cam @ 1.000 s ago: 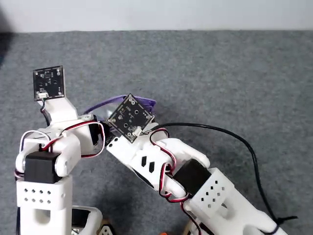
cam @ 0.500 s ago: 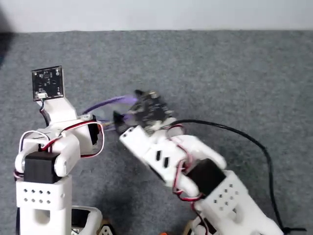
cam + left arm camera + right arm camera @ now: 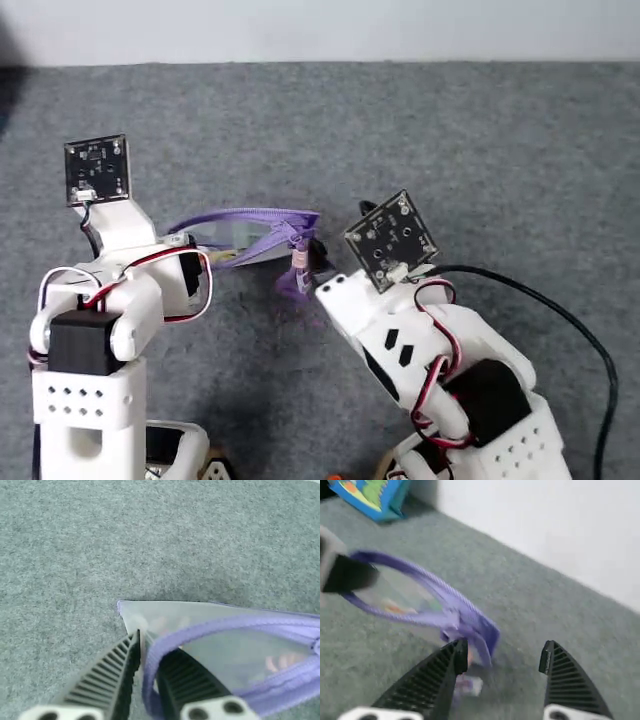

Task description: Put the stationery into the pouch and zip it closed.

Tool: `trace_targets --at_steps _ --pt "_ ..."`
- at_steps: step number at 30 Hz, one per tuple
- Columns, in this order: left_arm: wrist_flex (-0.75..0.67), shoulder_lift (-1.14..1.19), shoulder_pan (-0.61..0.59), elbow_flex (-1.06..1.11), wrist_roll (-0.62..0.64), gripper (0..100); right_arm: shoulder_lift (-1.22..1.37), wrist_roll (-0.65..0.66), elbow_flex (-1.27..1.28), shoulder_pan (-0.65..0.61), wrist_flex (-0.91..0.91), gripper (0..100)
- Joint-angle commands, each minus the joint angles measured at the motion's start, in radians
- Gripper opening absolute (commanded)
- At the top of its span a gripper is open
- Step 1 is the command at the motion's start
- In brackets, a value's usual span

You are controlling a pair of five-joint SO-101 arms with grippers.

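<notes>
Some blurred contents (image 3: 279, 663) show inside the pouch (image 3: 210, 625); left claw (image 3: 141, 642) pinches its edge, right claw (image 3: 505, 652) gapes wide.

We see a grey felt table (image 3: 500, 150), white wall (image 3: 320, 30) behind it, & a blue box (image 3: 367, 497) w/ bright print nr the wall.

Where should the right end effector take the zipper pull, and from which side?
Pinch the pull where it dangles under the free end of the pouch, probably coming from the right arm's side. It hangs clear of the fabric, and the left end effector pins the opposite corner, so the open right end effector has room there.
</notes>
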Motion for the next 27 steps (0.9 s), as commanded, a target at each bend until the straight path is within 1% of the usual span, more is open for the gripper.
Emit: trace_targets --at_steps 1,3,7,10,14,17,20,23,25,27 --pt "-0.011 -0.008 0.002 -0.007 -0.005 1 -0.019 0.005 0.009 0.022 0.038 23.7" --pt "-0.011 -0.008 0.002 -0.007 -0.005 1 -0.019 -0.025 0.006 0.01 0.041 23.7" --pt "-0.011 -0.008 0.002 -0.007 -0.005 1 -0.013 -0.163 -0.009 -0.097 0.054 23.7" --pt "-0.011 -0.008 0.002 -0.007 -0.005 1 -0.012 -0.206 0.003 -0.145 0.045 23.7" --pt "-0.012 -0.008 0.002 -0.007 -0.005 1 -0.012 -0.21 0.08 -0.148 -0.015 23.7" --pt "-0.012 -0.008 0.002 -0.007 -0.005 1 -0.012 -0.209 0.15 -0.147 -0.094 23.5" --pt "-0.012 -0.008 0.002 -0.007 -0.005 1 -0.012 -0.203 0.207 -0.145 -0.189 18.0" --pt "-0.012 -0.008 0.0 -0.007 -0.005 1 -0.012 -0.193 0.241 -0.143 -0.232 10.8" --pt "-0.012 -0.008 0.0 -0.007 -0.005 1 -0.012 -0.164 0.259 -0.14 -0.255 9.5" --pt "-0.012 -0.008 0.0 -0.007 -0.005 1 -0.012 -0.152 0.278 -0.111 -0.289 10.6"
